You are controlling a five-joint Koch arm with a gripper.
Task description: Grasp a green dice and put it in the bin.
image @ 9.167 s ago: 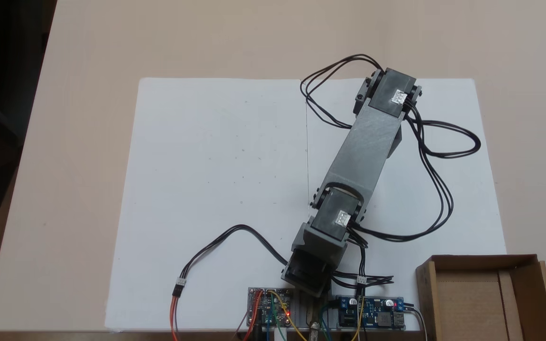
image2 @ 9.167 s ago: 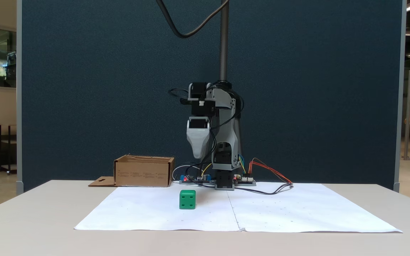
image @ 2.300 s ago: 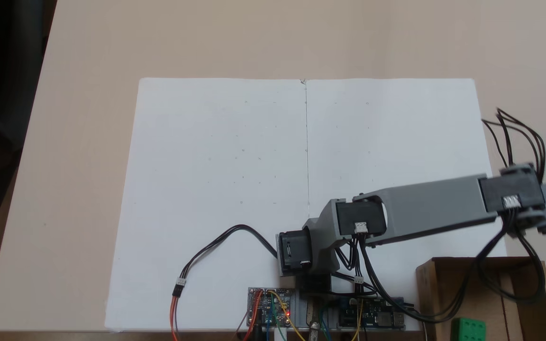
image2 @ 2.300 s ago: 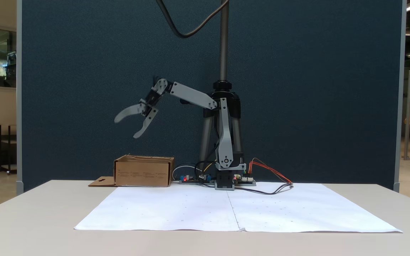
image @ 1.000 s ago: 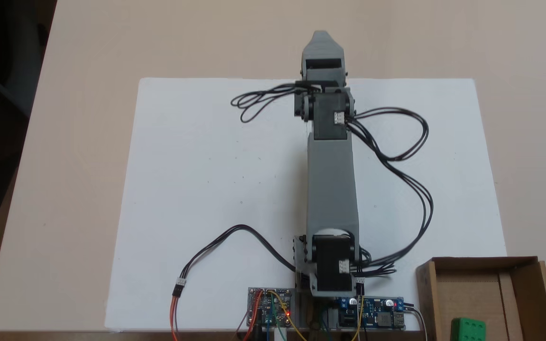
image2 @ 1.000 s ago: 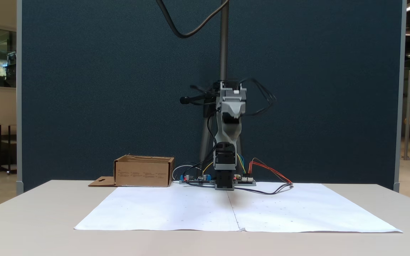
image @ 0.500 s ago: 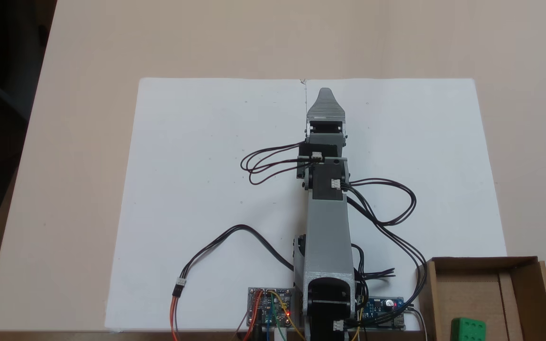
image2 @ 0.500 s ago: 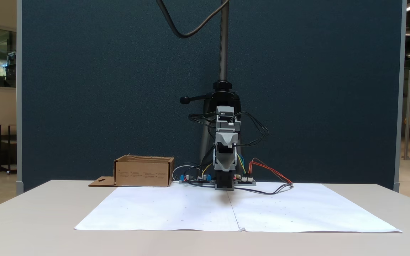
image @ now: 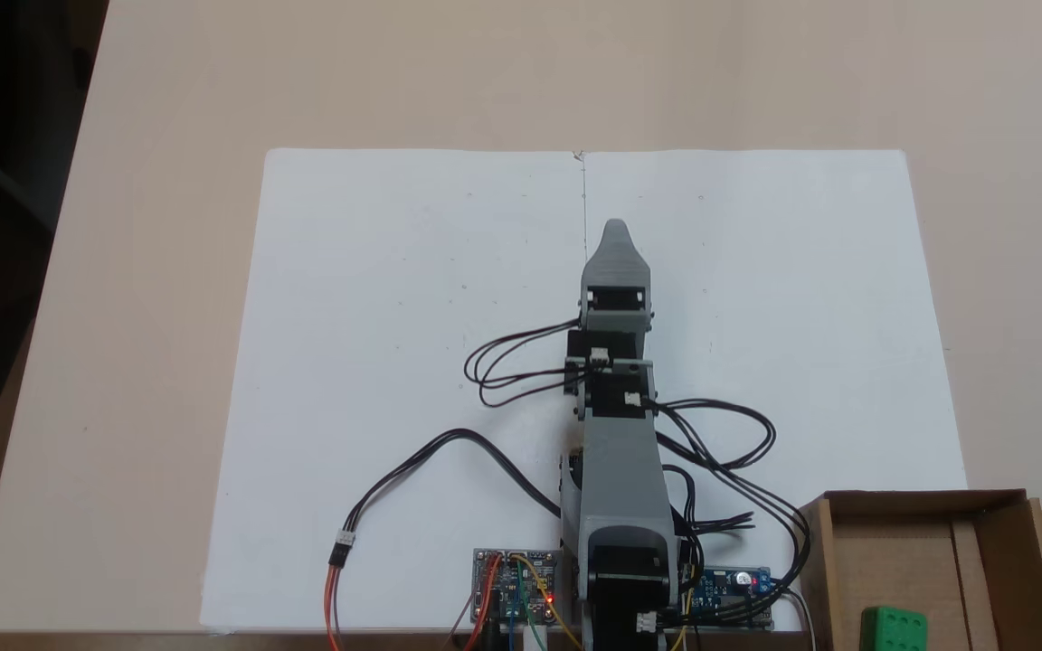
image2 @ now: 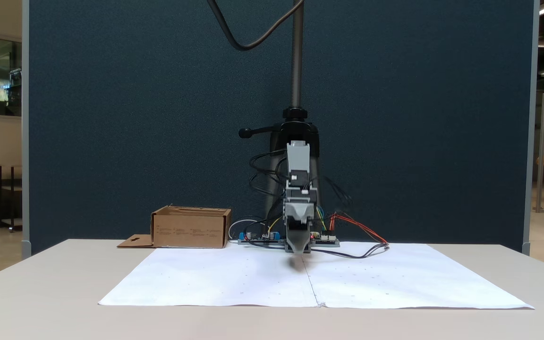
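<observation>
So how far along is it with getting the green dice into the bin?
The job looks done: the green dice lies inside the bin, apart from the arm. Nothing is in hand; the gripper points over the white paper, low above it, carrying nothing visible. Nothing seems left except perhaps parking the arm.

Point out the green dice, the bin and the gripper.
green dice (image: pixel 893 627), a fixed view from above, on its top face.
bin (image2: pixel 191 231), a fixed view from the front, on its front wall.
gripper (image: pixel 614 237), a fixed view from above, near its tip.
</observation>
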